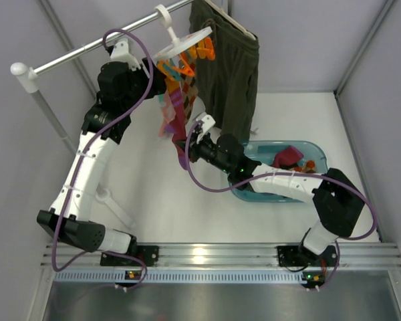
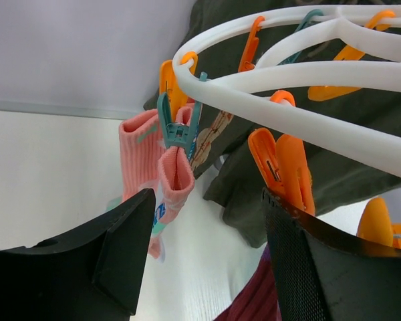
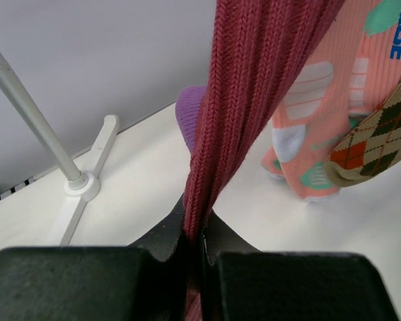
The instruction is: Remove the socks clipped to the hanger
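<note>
Right gripper [image 3: 194,235] clenched on the lower length of a maroon ribbed knit sock [image 3: 247,80]. The fabric runs taut up to the white plastic ring hanger [image 1: 185,41] on the rail. My guess is that the tension is there to drag the sock out of its peg.

Left gripper [image 2: 210,224] spread wide, holding nothing, raised beneath the ring. An orange plastic peg [image 2: 285,164] hangs just above the gap, probably to be steadied or squeezed. I cannot tell if it is touching.

A teal peg [image 2: 177,127] pinches the cuff of a pink patterned sock [image 2: 142,144]. A brown-orange diamond sock [image 3: 377,134] hangs beside it.

Blue lettering on the pink sock: fragments only, cut off at the frame edge, unreadable.

A teal plastic tub [image 1: 317,152] on the table [image 1: 154,200] holds a few socks, likely the drop spot.
</note>
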Action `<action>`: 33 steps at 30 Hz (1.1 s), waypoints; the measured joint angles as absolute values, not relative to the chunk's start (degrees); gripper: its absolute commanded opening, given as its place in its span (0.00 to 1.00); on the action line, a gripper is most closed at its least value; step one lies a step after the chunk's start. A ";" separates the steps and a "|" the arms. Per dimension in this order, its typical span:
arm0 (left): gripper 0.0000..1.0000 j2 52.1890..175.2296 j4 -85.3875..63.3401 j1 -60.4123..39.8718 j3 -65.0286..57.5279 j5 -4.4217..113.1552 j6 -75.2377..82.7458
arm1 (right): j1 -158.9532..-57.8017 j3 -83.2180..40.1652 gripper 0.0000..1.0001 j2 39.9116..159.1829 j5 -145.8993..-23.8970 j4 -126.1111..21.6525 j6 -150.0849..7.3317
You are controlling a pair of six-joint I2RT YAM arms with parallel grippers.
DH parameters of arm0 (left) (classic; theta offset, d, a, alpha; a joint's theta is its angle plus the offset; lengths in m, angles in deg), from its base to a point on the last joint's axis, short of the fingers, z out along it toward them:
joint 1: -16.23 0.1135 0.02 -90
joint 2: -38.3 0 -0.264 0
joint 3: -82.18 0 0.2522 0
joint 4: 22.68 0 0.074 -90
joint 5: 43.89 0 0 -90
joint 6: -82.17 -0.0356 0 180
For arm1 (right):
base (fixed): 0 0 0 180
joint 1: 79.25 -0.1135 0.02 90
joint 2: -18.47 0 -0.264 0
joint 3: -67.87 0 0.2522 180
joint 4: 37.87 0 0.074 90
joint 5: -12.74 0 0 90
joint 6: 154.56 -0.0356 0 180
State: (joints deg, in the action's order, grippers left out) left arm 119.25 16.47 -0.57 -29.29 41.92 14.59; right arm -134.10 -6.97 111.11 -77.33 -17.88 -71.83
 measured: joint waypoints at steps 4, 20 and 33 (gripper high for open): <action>0.69 116.52 15.79 -0.59 -26.30 42.49 14.68 | -134.10 -6.97 0.00 111.22 -77.33 -18.36 -71.81; 0.54 115.27 11.40 -0.57 -25.77 44.41 16.01 | -134.10 -9.77 0.01 113.18 -78.93 -21.18 -71.61; 0.08 123.77 7.02 -0.68 -31.22 47.95 14.30 | -134.10 -10.80 0.00 113.49 -81.55 -22.07 -70.91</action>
